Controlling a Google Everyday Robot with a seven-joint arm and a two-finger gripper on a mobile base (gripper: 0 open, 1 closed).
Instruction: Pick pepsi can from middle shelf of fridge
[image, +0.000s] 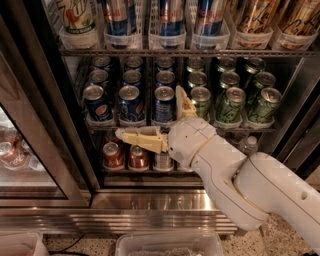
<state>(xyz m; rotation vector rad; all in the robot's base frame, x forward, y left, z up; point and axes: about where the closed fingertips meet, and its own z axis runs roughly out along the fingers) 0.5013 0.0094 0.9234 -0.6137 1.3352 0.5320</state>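
Observation:
The fridge (60, 125) stands open in front of me. Its middle shelf (227, 128) holds lanes of short cans: dark-blue pepsi cans (131, 104) in the left three lanes, green cans (231, 104) to the right. My cream gripper (149, 112) is open in front of the third blue lane. One finger (137, 138) points left just below the shelf edge. The other finger (183, 102) points up between the front blue can (163, 104) and a green can. It holds nothing.
Tall slim cans (171, 20) fill the rack above. Red-orange cans (114, 155) and a water bottle (248, 145) sit on the rack below. The glass door (25, 150) hangs at left. The stainless base (150, 205) and a clear plastic bin (170, 245) lie below.

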